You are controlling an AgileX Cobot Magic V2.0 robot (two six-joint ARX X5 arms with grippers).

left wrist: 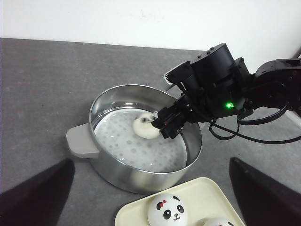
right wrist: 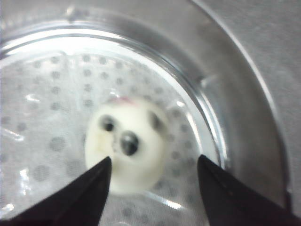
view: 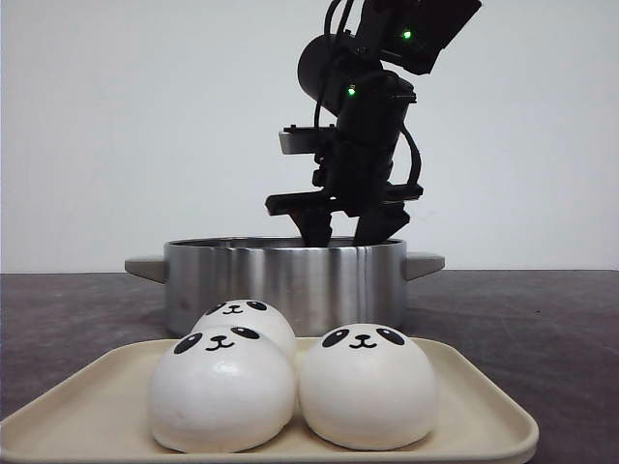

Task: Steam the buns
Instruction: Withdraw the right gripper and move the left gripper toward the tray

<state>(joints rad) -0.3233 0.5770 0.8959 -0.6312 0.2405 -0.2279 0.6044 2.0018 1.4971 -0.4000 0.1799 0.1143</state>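
**Putting panda buns into the pot**

Hanging over the round shiny steel pot [view: 285, 280], the black right end effector [view: 350, 225] has its two fingers spread apart and holds nothing. One white dome-shaped panda bun [right wrist: 128, 145] sits on the dotted steamer plate [left wrist: 136, 150] inside the pot, right under those fingers and just ahead of their tips. The right wrist view is blurry, so I cannot be sure the fingers are clear of the bun, but they look a little apart from it.

Three more white panda buns [view: 366, 385] wait on the cream flat tray [view: 87, 406], which lies on the dark grey surface [view: 542, 319] in front of the pot. Two sit side by side at the front and one sits behind them.

The left end effector [left wrist: 150, 207] is open too, with its dark fingers wide apart, and it is above the tray's edge. It looks farther from the tray buns than the right arm is. A bun is round, so it has no long side to line up with.
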